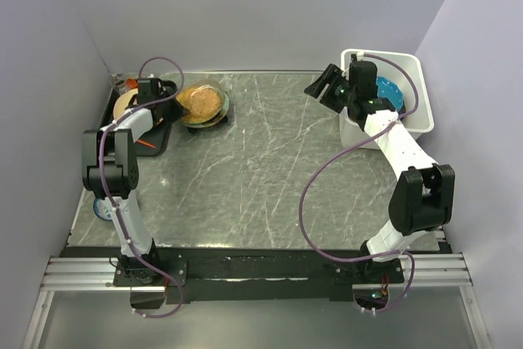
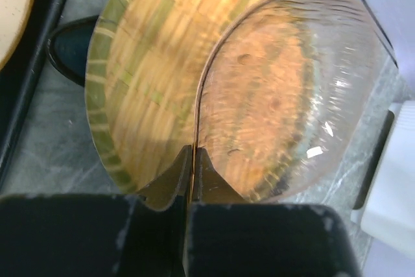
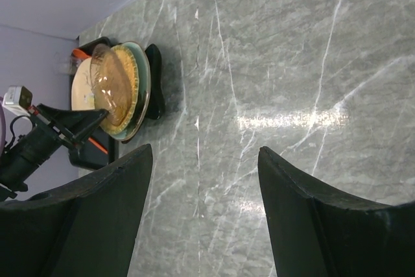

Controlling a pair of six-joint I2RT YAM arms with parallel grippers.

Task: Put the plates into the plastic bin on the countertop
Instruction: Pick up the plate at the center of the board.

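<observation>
Countertop: the dark grey, white-veined countertop (image 1: 245,171) stretched between the two arms.
Right gripper: the right gripper (image 3: 204,150) hung above the stone just left of the bin, its fingers spread wide with nothing between them.
Left gripper: far left, the left gripper (image 2: 192,154) had its fingers pressed together on the rim of a clear plate (image 2: 305,82).
Clear plate: it was tilted over a bamboo-patterned plate (image 2: 142,76), covering its right half.
Stack: a dark stand (image 2: 68,53) showed beneath the bamboo-patterned plate, on the countertop beside the tray.
Tray: a black tray (image 1: 162,138) at the far-left edge carried a cream plate (image 2: 13,4).
Bin: the white plastic bin (image 1: 411,71) stood in the far right corner, a teal plate (image 1: 391,91) with white dots inside it, partly hidden by the right arm.
</observation>
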